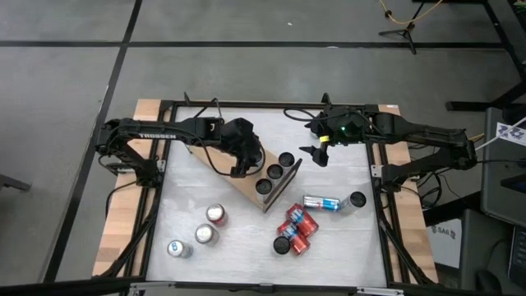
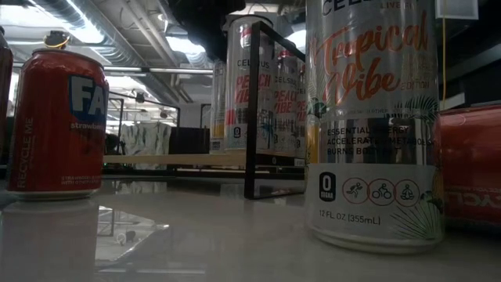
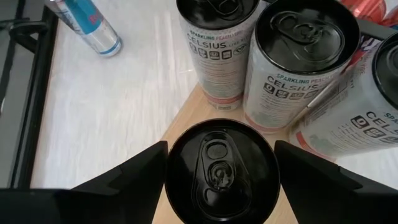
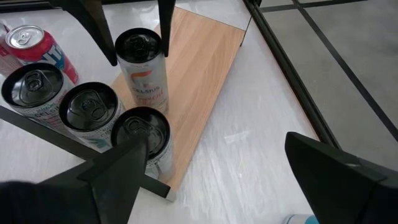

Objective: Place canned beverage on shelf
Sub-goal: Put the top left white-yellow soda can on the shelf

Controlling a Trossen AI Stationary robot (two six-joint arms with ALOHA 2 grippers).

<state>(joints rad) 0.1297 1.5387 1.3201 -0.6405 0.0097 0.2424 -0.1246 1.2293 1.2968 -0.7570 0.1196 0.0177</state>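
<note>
The can stands upright on the shelf, right between the left tool's fingers, which straddle it open, not clearly pinching. Three more cans line the shelf's edge just beyond that tool. The right tool hangs open above the bare surface, beside the shelf's end.
</note>
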